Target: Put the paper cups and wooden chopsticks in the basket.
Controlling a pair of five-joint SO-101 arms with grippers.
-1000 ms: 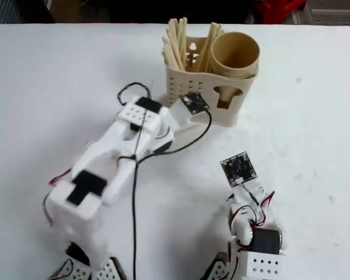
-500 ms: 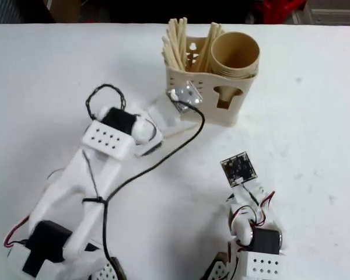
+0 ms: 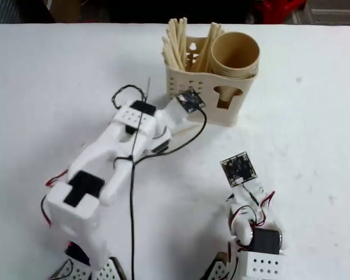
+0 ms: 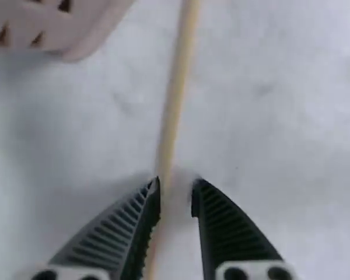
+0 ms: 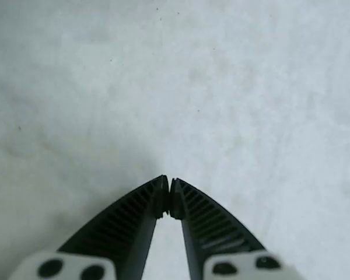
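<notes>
One chopstick (image 4: 174, 105) lies on the table (image 4: 280, 87), between the narrowly parted jaws of the left gripper (image 4: 175, 192), touching one finger, just near-left of the basket (image 3: 186, 81). The basket holds cups (image 3: 236, 55) and a chopstick bundle (image 3: 176, 41). The right gripper (image 5: 167, 195) is closed on nothing.

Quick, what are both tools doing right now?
Left tool: open, a chopstick between its jaws, not clamped.
Right tool: closed, holding nothing.

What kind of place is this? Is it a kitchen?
Probably a robot workshop or lab, not a kitchen. A left arm and a right arm with bare wires sit on a plain white table, beside a basket of chopsticks and paper cups.
</notes>
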